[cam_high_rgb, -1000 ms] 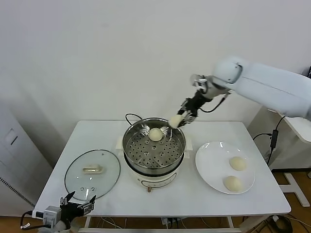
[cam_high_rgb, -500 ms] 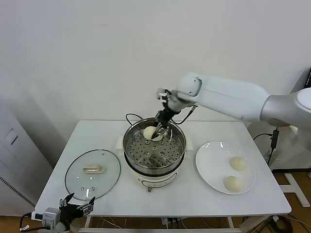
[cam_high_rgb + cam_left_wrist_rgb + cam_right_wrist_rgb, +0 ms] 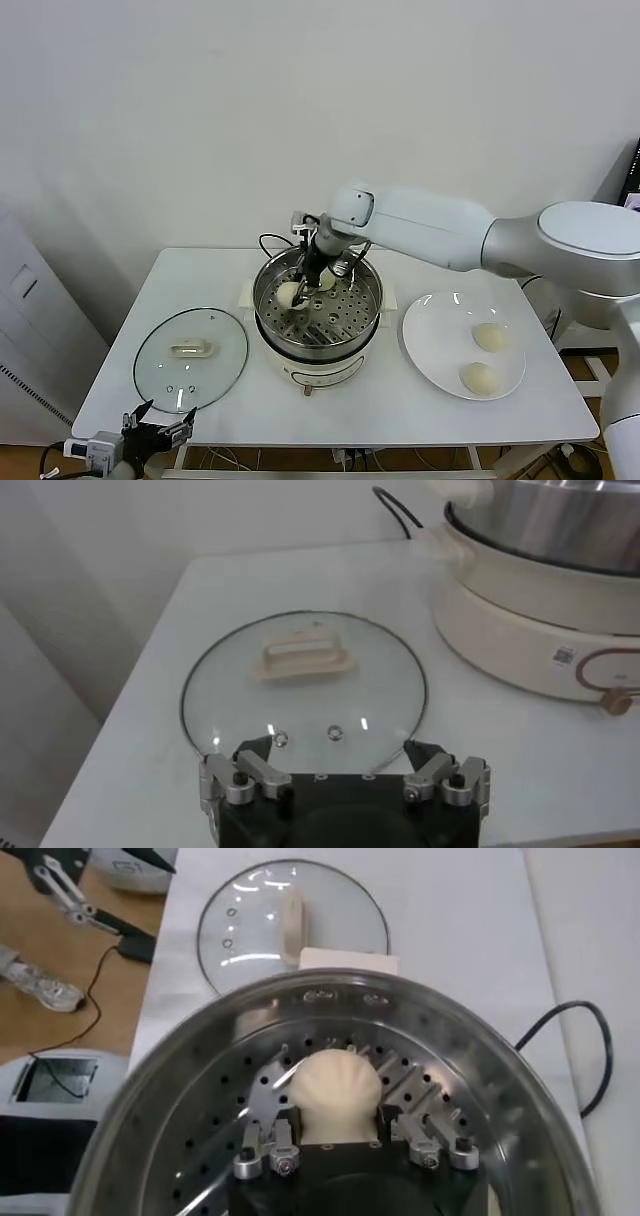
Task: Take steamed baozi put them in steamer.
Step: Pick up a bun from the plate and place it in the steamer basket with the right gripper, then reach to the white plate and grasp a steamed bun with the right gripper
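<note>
2 buns (image 3: 481, 357) sit on the white plate (image 3: 432, 352) at the right of the table (image 3: 400, 415), apart from each other. A 3rd bun (image 3: 289, 294) is pinched in the right gripper (image 3: 296, 297), low inside the steamer (image 3: 345, 322) at its left side. Right wrist view shows that bun (image 3: 339, 1093) clamped between the 2 fingers (image 3: 268, 1148), over the perforated floor of the basket (image 3: 180, 1108); contact with the floor is not clear from here. A 4th bun (image 3: 325, 281) shows partly behind the right arm, toward the back of the steamer.

Steamer sits on its white pot base (image 3: 320, 372) mid-table, black cord (image 3: 270, 241) trailing behind it.

Glass lid (image 3: 190, 358) lies flat on the table left of the pot, cream handle up.

Left gripper (image 3: 156, 432) is parked low off the front-left table edge, jaws spread wide and holding nothing. Left wrist view has its fingers (image 3: 240, 777) apart in front of the lid (image 3: 300, 695).
</note>
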